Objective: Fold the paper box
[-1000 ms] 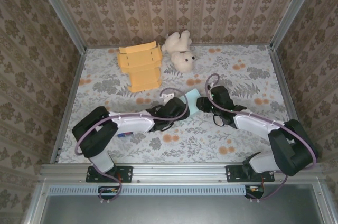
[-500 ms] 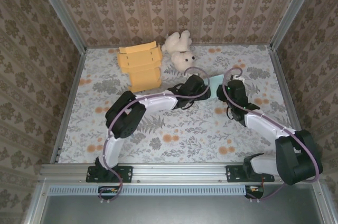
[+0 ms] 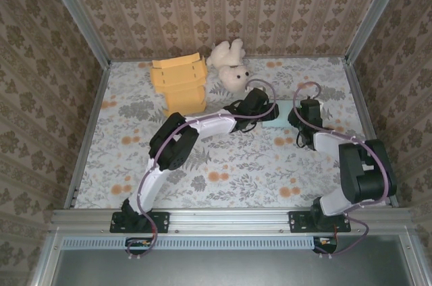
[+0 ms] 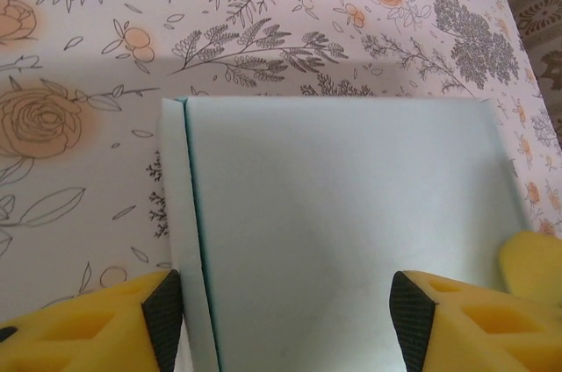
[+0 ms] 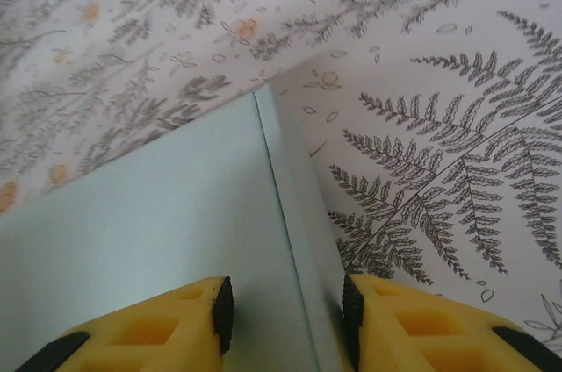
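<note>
Left gripper (image 4: 283,311), jaws apart, straddles the paper box (image 4: 351,188) to steady it — right gripper (image 5: 285,306) brackets a flap (image 5: 299,188), grip impossible to tell.

No writing, label, brand or number can be read in any view. The box (image 4: 351,214) shows plain pale faces (blank as far as they can be seen), and the cloth (image 4: 79,47) around the box carries only printed flowers and ferns.
</note>
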